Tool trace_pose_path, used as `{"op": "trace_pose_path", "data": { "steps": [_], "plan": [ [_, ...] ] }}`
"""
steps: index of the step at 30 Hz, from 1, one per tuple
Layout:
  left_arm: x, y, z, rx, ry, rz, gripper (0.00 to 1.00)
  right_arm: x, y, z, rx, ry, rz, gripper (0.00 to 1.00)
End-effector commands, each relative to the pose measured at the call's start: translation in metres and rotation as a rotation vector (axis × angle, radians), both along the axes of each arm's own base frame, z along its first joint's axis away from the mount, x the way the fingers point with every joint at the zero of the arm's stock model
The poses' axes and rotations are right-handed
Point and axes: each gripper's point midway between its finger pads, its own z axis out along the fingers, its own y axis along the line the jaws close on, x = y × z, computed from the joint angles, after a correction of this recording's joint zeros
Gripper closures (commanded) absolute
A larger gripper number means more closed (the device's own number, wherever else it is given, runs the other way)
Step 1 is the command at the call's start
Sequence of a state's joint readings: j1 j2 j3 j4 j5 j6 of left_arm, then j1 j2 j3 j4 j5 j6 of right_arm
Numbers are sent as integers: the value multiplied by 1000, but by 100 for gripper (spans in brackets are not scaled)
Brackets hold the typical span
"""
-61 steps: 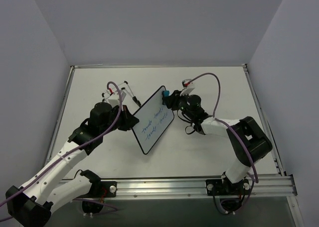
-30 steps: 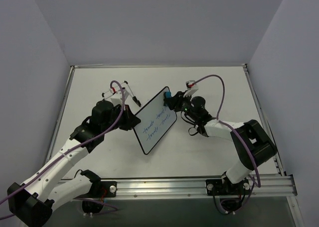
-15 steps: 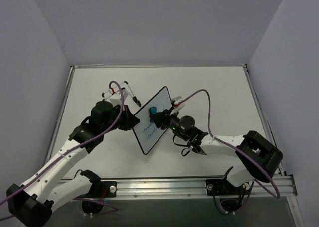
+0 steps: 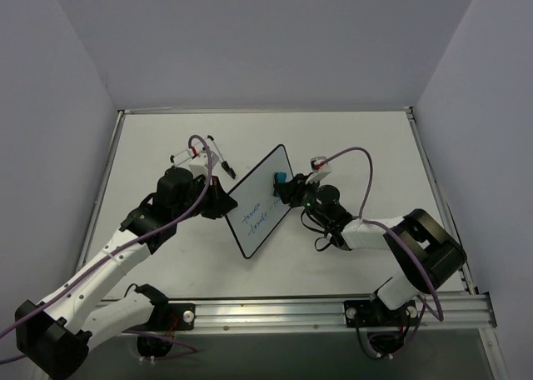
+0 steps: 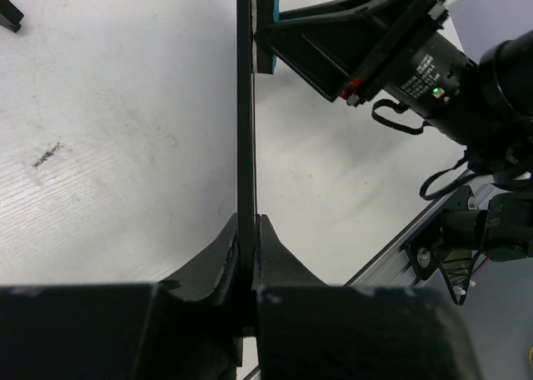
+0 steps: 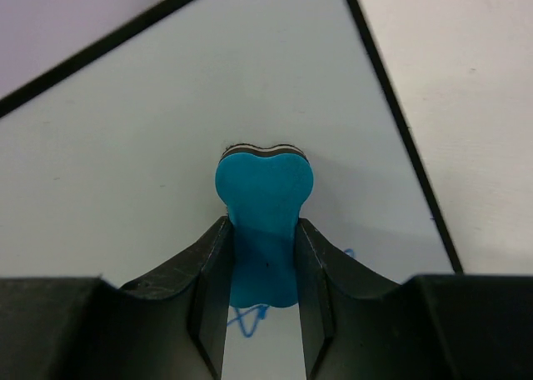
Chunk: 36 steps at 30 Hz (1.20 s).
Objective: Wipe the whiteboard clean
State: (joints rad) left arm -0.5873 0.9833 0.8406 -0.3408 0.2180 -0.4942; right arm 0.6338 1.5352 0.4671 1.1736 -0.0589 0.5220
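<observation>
Eraser [image 6: 265, 188] back up-right on whiteboard [image 4: 254, 209] — right tool [image 6: 262, 230] clamps it; left tool [image 5: 248, 230] pinches whiteboard edge.

Upright black-framed whiteboard [image 4: 259, 199], blue handwriting remaining.

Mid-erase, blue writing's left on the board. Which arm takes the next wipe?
Right arm: its jaws pinch the blue eraser against the whiteboard face, beside the remaining writing. The left arm only clamps the board's edge in its jaws, holding it up.

White links [image 4: 96, 273], black joints [image 4: 420, 240], purple cables [image 4: 369, 173]; right claw [image 6: 262, 230] black, green LED [image 5: 432, 91].
</observation>
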Motion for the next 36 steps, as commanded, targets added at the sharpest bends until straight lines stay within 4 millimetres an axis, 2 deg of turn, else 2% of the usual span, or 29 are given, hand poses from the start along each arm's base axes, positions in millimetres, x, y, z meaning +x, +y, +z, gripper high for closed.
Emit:
{"op": "trace_pose_path", "data": {
  "steps": [1, 3, 7, 9, 12, 13, 17, 27, 32, 36],
  "plan": [
    [-22, -24, 22, -76, 19, -147, 98, 13, -11, -18, 11, 48, -13, 100],
    [-22, -24, 21, -78, 21, -146, 98, 21, -19, -22, 17, 61, -27, 100],
    [-21, -24, 19, -76, 24, -142, 98, 24, -9, -25, 10, 66, 35, 100],
    [-21, -24, 18, -75, 24, -144, 98, 22, -2, -19, 27, 43, 73, 100],
    [-20, -24, 16, -73, 31, -140, 98, 12, 14, -13, 39, 26, 136, 100],
    [-19, -25, 17, -74, 28, -138, 98, 7, 20, -5, 42, 4, 151, 100],
    [-18, -26, 17, -80, 29, -139, 98, -23, 48, 9, 19, -50, 225, 100],
    [-14, -27, 16, -91, 33, -113, 98, -69, 79, 39, 67, -138, 305, 100],
    [-12, -29, 15, -100, 39, -113, 98, -71, 81, 45, 79, -145, 295, 100],
    [-11, -29, 16, -106, 40, -105, 98, -85, 90, 52, 95, -154, 308, 100]
  ]
}}
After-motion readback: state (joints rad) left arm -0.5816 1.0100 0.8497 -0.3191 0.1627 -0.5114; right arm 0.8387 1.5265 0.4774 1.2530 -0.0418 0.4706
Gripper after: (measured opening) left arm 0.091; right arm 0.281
